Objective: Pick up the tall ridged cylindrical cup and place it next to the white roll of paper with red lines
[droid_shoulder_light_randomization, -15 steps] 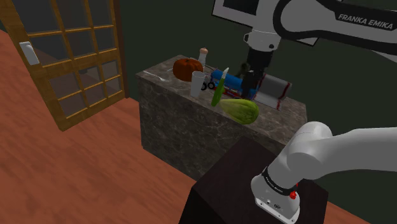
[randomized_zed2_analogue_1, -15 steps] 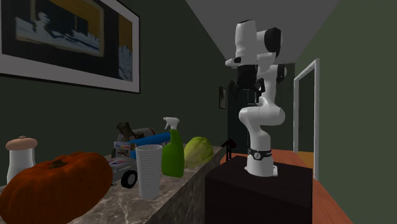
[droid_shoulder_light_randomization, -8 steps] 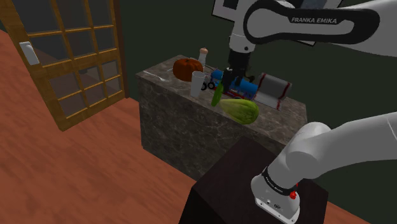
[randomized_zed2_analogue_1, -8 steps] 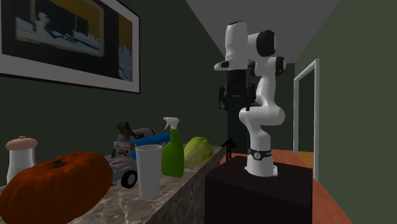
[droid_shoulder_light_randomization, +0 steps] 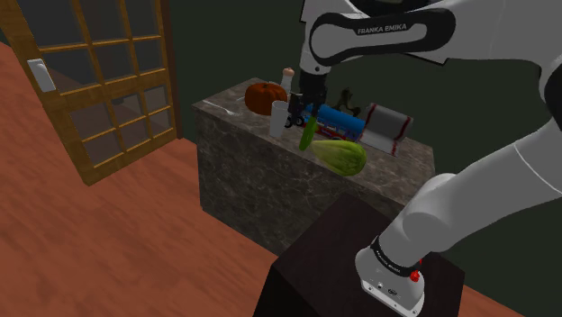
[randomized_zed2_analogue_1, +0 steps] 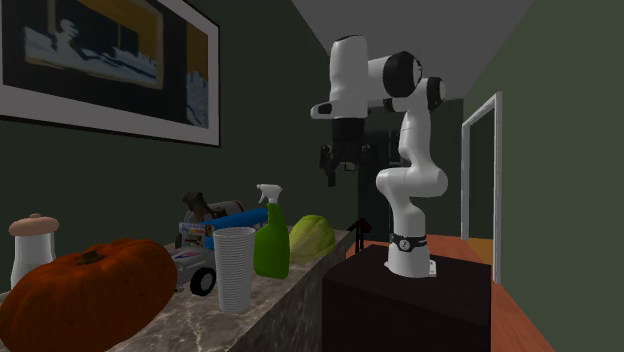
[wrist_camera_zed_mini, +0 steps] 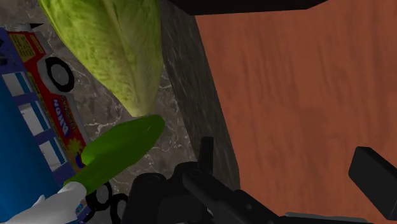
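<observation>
The white, horizontally ridged cup (randomized_zed2_analogue_1: 235,268) stands upright on the marbled stone tabletop (randomized_zed2_analogue_1: 285,290), between the orange pumpkin (randomized_zed2_analogue_1: 85,290) and the green spray bottle (randomized_zed2_analogue_1: 271,240). The black gripper (randomized_zed2_analogue_1: 337,180) hangs high above, fingers apart.

The white ridged cup (droid_shoulder_light_randomization: 279,118) stands upright at the shoulder view's upper centre, and the red-lined paper roll (droid_shoulder_light_randomization: 385,128) lies on its side further right.

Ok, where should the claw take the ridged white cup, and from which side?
Take the cup around its upper wall, coming straight down. It stands upright with its mouth open. The green spray bottle and the pumpkin stand close beside it, so a top approach is probably clearest. The claw hangs open above.
</observation>
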You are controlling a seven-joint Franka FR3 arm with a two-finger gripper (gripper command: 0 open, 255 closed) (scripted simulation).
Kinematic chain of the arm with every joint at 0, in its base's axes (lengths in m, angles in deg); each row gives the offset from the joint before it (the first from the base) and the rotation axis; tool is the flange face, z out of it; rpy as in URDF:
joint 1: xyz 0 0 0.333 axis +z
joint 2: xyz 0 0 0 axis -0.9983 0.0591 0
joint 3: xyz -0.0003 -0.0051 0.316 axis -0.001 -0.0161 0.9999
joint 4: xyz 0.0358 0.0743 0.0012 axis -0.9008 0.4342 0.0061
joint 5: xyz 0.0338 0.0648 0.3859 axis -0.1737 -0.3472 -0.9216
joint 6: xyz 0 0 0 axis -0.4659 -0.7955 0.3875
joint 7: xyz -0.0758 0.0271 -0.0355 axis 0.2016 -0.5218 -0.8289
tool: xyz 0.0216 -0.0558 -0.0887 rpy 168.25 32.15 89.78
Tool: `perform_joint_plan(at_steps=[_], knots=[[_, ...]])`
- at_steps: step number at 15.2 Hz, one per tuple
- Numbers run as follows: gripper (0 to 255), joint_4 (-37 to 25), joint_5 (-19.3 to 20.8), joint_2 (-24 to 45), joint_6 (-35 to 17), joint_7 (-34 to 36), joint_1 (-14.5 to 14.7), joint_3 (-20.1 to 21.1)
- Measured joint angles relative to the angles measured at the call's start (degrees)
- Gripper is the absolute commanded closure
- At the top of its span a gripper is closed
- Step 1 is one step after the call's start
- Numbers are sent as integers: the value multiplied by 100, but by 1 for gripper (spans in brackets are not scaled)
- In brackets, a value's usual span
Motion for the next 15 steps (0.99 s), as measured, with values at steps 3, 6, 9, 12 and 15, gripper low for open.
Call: perform_joint_plan(at_steps=[3, 6, 9, 12, 15], knots=[[0, -394, 68, 611, -300, 137, -82, -36], [0, -815, 136, 1210, -570, 236, -173, -104], [0, -1370, 181, 1828, -718, 389, -223, -144], [0, -1892, 218, 2436, -886, 502, -284, -209], [0, -2632, 235, 3081, -876, 601, -336, -274]])
